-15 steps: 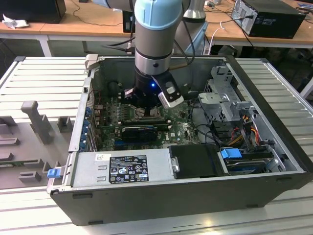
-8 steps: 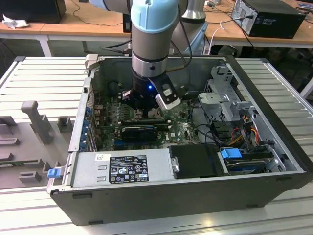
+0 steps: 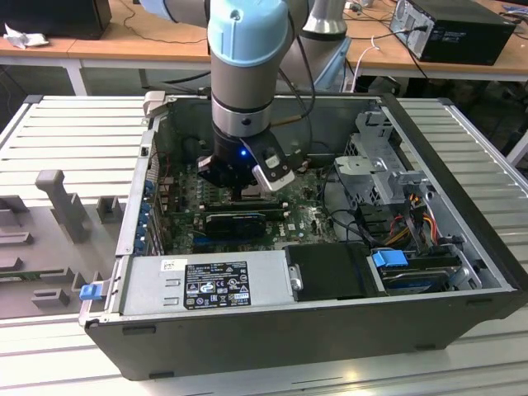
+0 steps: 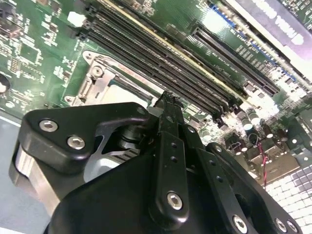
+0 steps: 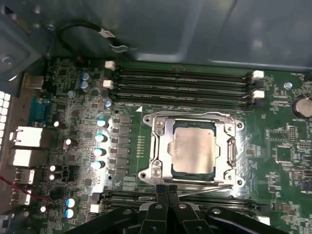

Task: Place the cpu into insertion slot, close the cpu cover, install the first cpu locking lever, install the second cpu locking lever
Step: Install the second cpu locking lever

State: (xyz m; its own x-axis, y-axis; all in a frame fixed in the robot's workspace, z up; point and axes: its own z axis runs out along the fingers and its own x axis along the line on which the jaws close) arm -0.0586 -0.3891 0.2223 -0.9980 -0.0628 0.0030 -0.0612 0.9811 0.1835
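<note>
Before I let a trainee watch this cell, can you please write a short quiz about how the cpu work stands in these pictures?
1. True or false: the cpu lies under the closed cpu cover.
2. The tips of the pincer are: A) beside the cpu cover's edge; B) over the power supply; C) outside the computer case.
3. Short answer: is the pincer open or shut?
Key: 1 true; 2 A; 3 shut.
</note>
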